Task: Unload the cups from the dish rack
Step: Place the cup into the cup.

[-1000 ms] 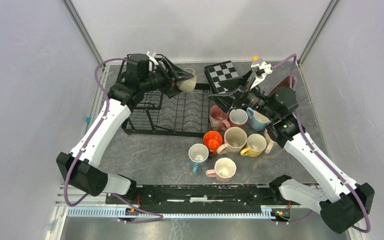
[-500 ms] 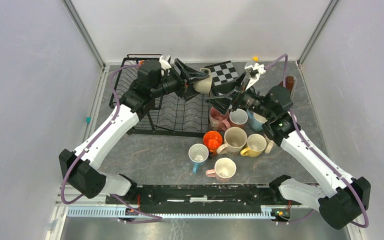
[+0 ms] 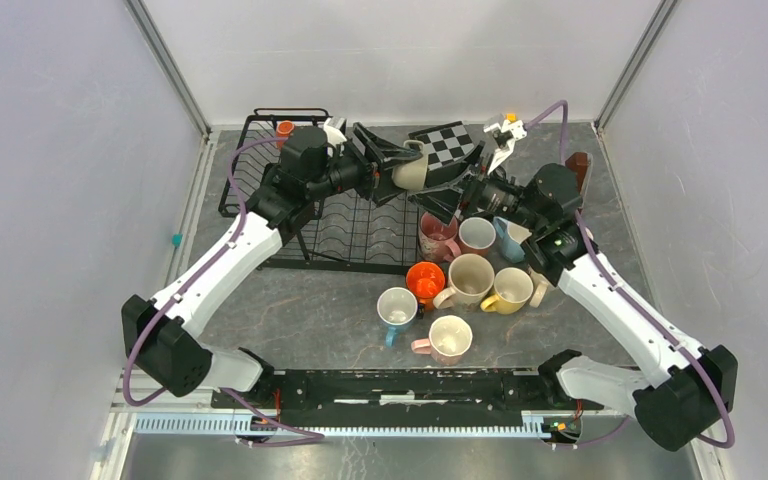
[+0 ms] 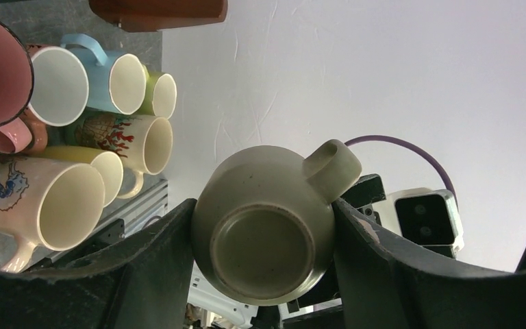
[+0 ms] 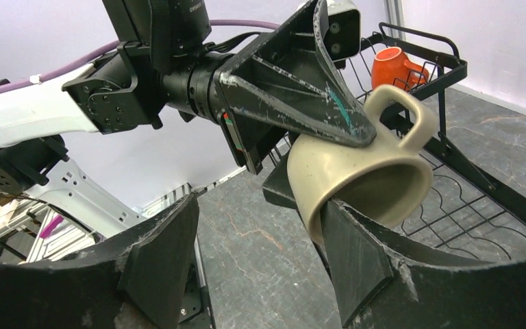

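Observation:
My left gripper (image 3: 398, 166) is shut on a beige cup (image 3: 412, 172), held in the air on its side past the right end of the black wire dish rack (image 3: 352, 232). In the left wrist view the cup's base (image 4: 266, 248) faces the camera, clamped between both fingers. My right gripper (image 5: 257, 205) is open at the cup's mouth. One finger (image 5: 351, 255) reaches inside the rim of the cup (image 5: 356, 179); the other stands well apart. An orange cup (image 3: 284, 128) sits in the rack's basket part. Several cups (image 3: 470, 278) stand grouped on the table.
A black-and-white checkerboard (image 3: 452, 143) lies just behind the two grippers. A brown block (image 3: 576, 164) stands at the back right. Directly under my right arm are the pink cup (image 3: 438, 236) and its neighbours. Grey walls close the table in.
My left arm has carried the beige cup rightward off the rack toward the right gripper. The right gripper has shifted left to meet it, and its jaws have narrowed.

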